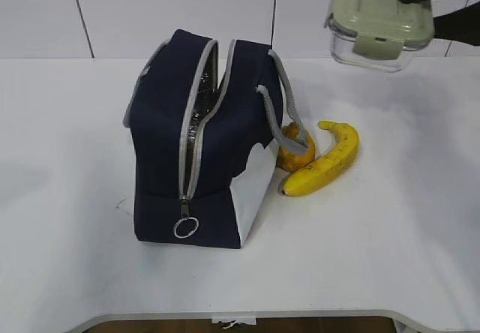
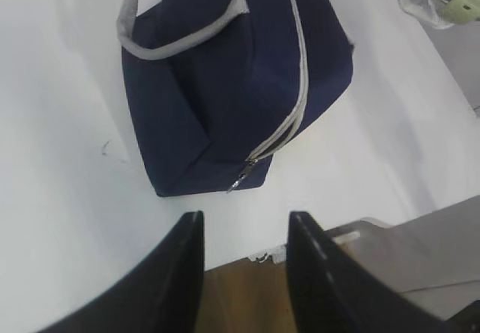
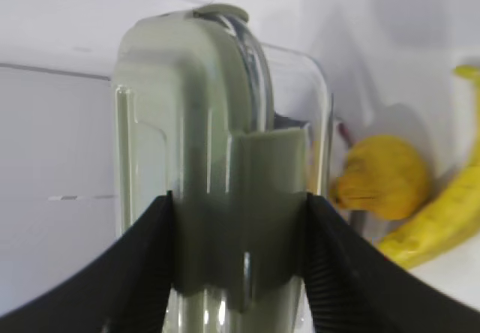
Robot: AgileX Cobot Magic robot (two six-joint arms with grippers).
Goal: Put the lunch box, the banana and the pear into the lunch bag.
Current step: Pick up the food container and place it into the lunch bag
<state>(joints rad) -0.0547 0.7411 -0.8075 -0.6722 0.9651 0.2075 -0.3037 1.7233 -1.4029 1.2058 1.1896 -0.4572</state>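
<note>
Gripping the lunch box [image 1: 381, 19] above the lunch bag's [image 1: 202, 138] right, the right fingers [image 3: 142, 273] clamp it; the left fingers [image 2: 176, 280] stand apart, empty.

Bag left of centre, fruit to its right, box aloft at far right.

The lunch bag [image 1: 202, 138] stands on the table [image 1: 390, 258]. The pear [image 1: 294, 149] touches the bag's right side, under a handle; the banana [image 1: 326, 162] lies just right of the pear. The lunch box [image 1: 380, 19] hangs above the table's far right, held in the right gripper [image 3: 240, 258].

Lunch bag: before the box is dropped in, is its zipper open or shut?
Open: the lunch bag gapes at the top, silver lining showing between zipper strips.
</note>
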